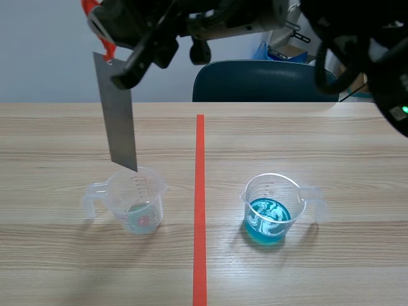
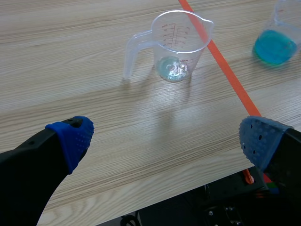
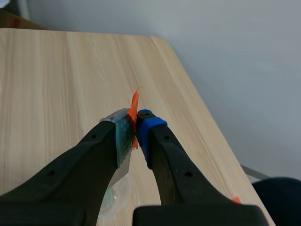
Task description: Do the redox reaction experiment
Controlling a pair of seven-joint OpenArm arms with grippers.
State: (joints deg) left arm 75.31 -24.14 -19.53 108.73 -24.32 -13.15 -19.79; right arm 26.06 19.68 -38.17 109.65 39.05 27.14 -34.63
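I place everything by the clear cup (image 1: 137,204), which holds only a thin pale film at its bottom. The right gripper (image 1: 122,75) is high above it, its arm reaching across from the far side of the tape line (image 1: 199,191). Its jaws are clamped on the orange tie at the top of the strip (image 1: 120,121), a grey metal plate. The strip hangs nearly plumb, its low end level with the cup's rim; whether it is inside I cannot tell. I judge the grip on the tie leaves its length free for dipping. The blue cup (image 1: 271,210) stands well apart from the clear cup, across the line, and likely holds the solution the strip needs. The left gripper (image 2: 164,136) hovers nearer me than the clear cup, jaws wide apart and empty, out of the strip's way.
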